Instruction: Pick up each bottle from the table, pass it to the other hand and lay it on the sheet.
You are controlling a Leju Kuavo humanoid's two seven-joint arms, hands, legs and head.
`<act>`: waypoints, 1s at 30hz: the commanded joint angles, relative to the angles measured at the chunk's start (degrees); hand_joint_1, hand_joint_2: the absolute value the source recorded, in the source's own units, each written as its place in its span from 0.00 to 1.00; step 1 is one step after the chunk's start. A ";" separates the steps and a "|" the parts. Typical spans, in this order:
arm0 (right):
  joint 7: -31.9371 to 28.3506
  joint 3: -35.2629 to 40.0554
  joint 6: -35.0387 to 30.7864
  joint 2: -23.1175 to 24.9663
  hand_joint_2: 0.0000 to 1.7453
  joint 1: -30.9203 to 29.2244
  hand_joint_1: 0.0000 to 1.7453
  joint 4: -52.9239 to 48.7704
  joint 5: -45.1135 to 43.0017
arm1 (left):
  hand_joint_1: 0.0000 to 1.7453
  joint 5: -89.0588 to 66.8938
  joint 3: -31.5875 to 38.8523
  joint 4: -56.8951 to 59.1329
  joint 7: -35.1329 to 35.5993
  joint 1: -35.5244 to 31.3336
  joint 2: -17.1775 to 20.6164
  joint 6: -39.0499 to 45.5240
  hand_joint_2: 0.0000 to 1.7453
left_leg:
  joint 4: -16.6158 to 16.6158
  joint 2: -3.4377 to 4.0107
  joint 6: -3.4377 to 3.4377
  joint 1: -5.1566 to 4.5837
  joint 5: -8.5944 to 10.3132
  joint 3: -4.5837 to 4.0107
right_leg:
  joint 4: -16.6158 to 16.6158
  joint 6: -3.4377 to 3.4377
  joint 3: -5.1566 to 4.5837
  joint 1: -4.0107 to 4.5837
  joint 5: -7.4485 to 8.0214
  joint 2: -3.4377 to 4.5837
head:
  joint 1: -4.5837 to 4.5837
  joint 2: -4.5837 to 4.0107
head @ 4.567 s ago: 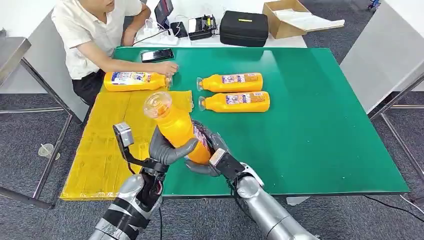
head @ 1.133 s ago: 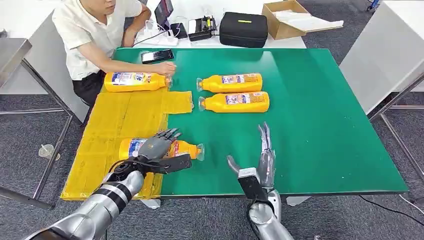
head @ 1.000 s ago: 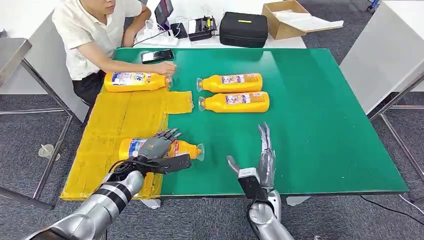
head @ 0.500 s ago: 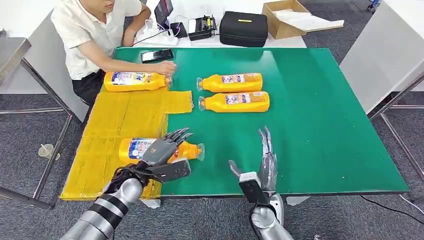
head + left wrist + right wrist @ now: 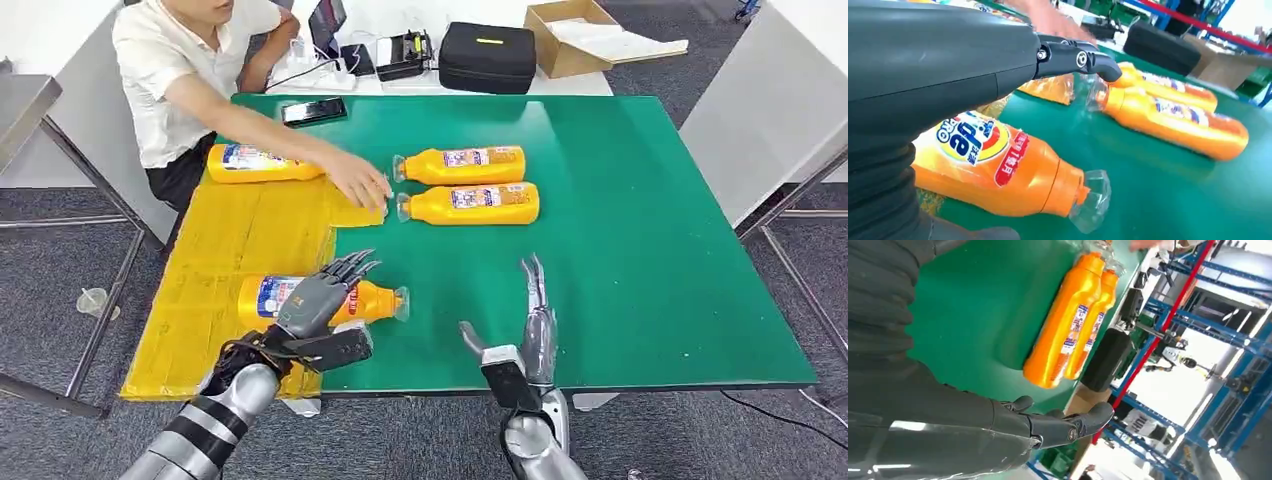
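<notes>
An orange bottle (image 5: 372,300) (image 5: 998,172) lies on its side across the right edge of the yellow sheet (image 5: 225,265), its clear cap pointing right over the green table (image 5: 620,200). My left hand (image 5: 322,295) hovers just above it, fingers spread, holding nothing. My right hand (image 5: 535,315) stands upright near the table's front edge, fingers straight and empty. Two more orange bottles (image 5: 460,165) (image 5: 468,203) (image 5: 1063,337) lie side by side at mid table. A further bottle (image 5: 250,163) lies at the sheet's far end.
A person sits at the table's far left; their hand (image 5: 360,185) reaches over the sheet's far right corner, close to the bottle caps. A phone (image 5: 314,111), a black case (image 5: 487,57) and a cardboard box (image 5: 570,35) sit at the back.
My left hand has lifted slightly off the laid bottle, fingers opening. The person's hand moved from the far bottle's cap to the sheet's corner by the middle bottles. My right hand barely shifted.
</notes>
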 commanded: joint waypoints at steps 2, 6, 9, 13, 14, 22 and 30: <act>16.19 -8.60 -0.64 -6.10 1.00 -7.29 0.00 12.60 27.51 | 0.00 25.83 13.14 -0.44 0.09 8.67 -6.58 -3.07 1.00 | -0.05 0.20 0.02 0.00 -0.09 0.26 | -0.14 -0.13 0.24 0.03 0.01 0.13 | -0.02 0.00; 19.49 -9.49 1.48 -8.22 1.00 -6.58 0.00 8.97 30.83 | 0.00 27.50 13.42 1.18 -0.16 8.21 -6.51 -1.43 1.00 | 0.00 0.05 0.01 -0.03 -0.07 0.14 | -0.08 -0.14 0.18 -0.01 -0.02 0.00 | 0.00 0.00; 25.52 -9.17 5.20 -10.93 1.00 -5.43 0.00 6.58 35.42 | 0.00 26.83 13.64 -0.17 0.35 9.39 -6.17 0.58 1.00 | 0.00 0.00 0.00 -0.05 -0.06 0.11 | -0.06 -0.13 0.15 -0.05 -0.03 -0.04 | 0.00 0.00; 28.20 -9.49 9.28 -14.16 1.00 -3.60 0.00 4.11 37.66 | 0.00 26.54 14.44 -2.92 0.40 11.18 -6.05 1.31 1.00 | 0.00 0.02 0.00 -0.05 -0.07 0.12 | -0.05 -0.11 0.13 -0.04 -0.04 -0.03 | -0.02 0.00; 28.34 -9.50 10.20 -14.48 1.00 -3.25 0.00 3.66 37.91 | 0.00 26.29 14.50 -3.45 0.43 11.35 -6.11 1.43 1.00 | 0.07 0.06 -0.01 0.01 -0.18 0.25 | -0.05 -0.21 0.28 0.05 -0.12 -0.03 | -0.02 0.00; 30.67 -8.97 12.41 -15.30 1.00 -3.43 0.00 3.77 40.42 | 0.00 24.77 14.13 -4.18 0.85 11.48 -6.50 2.49 1.00 | 0.10 0.10 -0.02 0.03 -0.21 0.24 | -0.03 -0.26 0.29 0.07 -0.12 0.00 | -0.02 0.00; 30.66 -8.93 12.50 -15.28 1.00 -3.56 0.00 3.73 40.40 | 0.00 24.76 14.10 -4.14 0.85 11.46 -6.57 2.46 1.00 | 0.02 0.06 -0.02 -0.02 -0.10 0.11 | -0.04 -0.15 0.12 0.00 -0.04 0.01 | -0.02 0.00</act>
